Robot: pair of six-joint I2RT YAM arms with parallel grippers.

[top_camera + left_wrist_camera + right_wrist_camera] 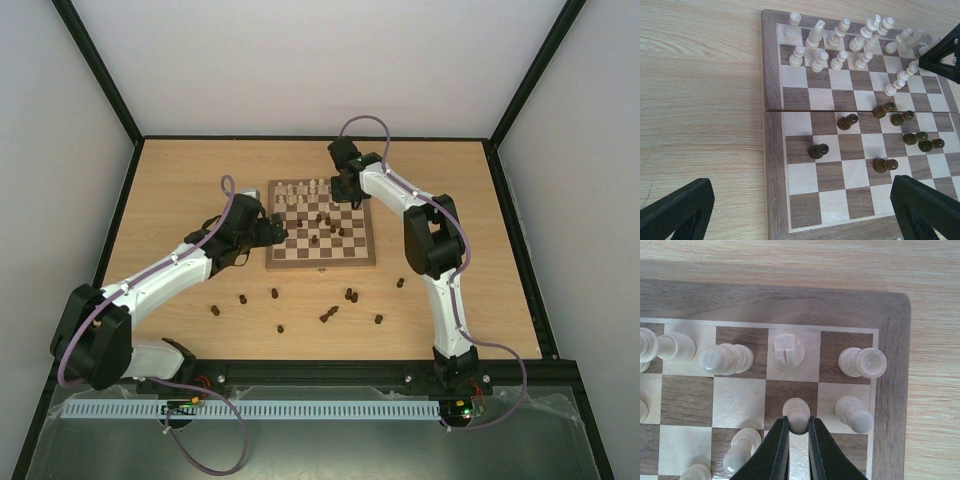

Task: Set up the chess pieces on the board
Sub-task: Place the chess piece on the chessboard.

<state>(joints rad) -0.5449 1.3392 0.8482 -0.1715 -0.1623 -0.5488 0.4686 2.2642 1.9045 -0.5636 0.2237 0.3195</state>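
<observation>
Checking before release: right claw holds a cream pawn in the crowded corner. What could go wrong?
1. The right claw is shut on the cream pawn; if the pawn isn't seated flat, opening may topple it.
2. The neighbouring pawn stands close beside the claw; a sideways drift on retreat could knock it over.

A: Middle of the overhead frame?
B: On the table (180,190), the board (320,263), two rows of chess pieces (300,190) along its upper edge, more scattered mid-board.
A: Below the board?
B: Strewn across the table, loose pieces (328,315), some close together.
A: Grippers?
B: Just beside the board's left edge, left gripper (268,232); over its upper right, right gripper (345,197), clasping a pawn (797,415).
</observation>
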